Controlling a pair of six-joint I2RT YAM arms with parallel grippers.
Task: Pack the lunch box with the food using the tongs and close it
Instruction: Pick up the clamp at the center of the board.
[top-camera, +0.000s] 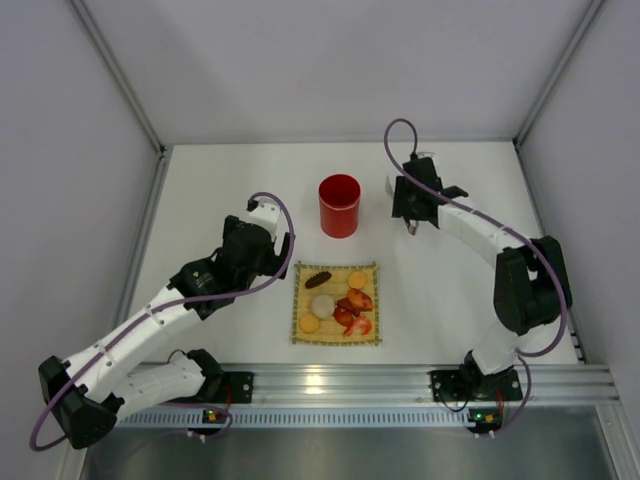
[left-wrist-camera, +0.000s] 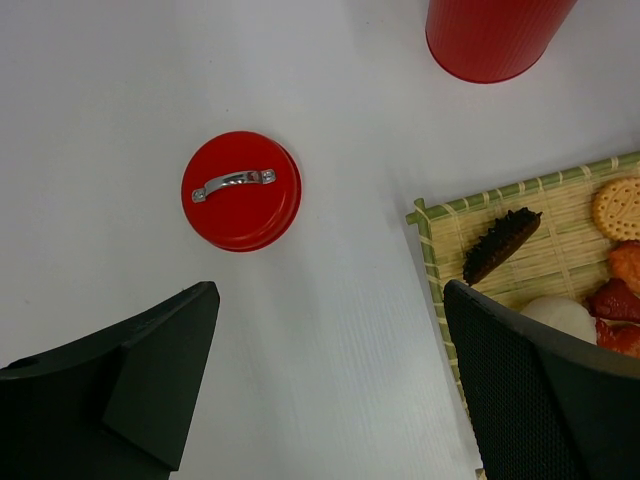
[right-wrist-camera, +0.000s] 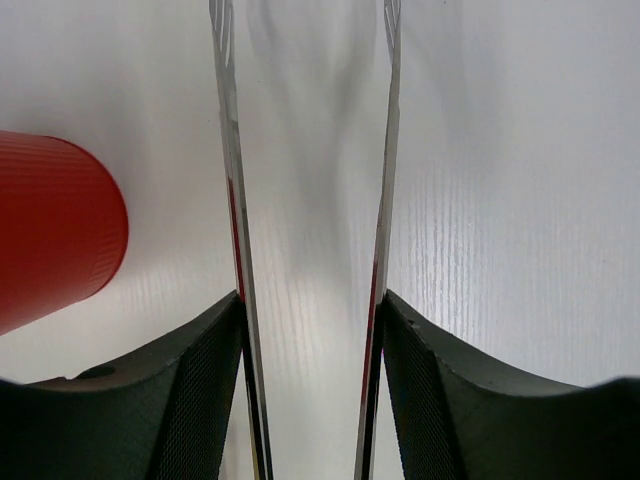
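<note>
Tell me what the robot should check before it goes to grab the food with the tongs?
1. Tongs gripped: ok, the right gripper has a finger pressed on each arm.
2. Lunch box open: ok, it stands upright with no lid on.
3. Lid out of the way: ok, it lies flat on the table, apart from the box.
4. Food ready: ok, the pieces lie on the mat.
5. Tong tips free: cannot tell, they run out of view.
6. Left gripper clear: ok, it is open and holds nothing.
</note>
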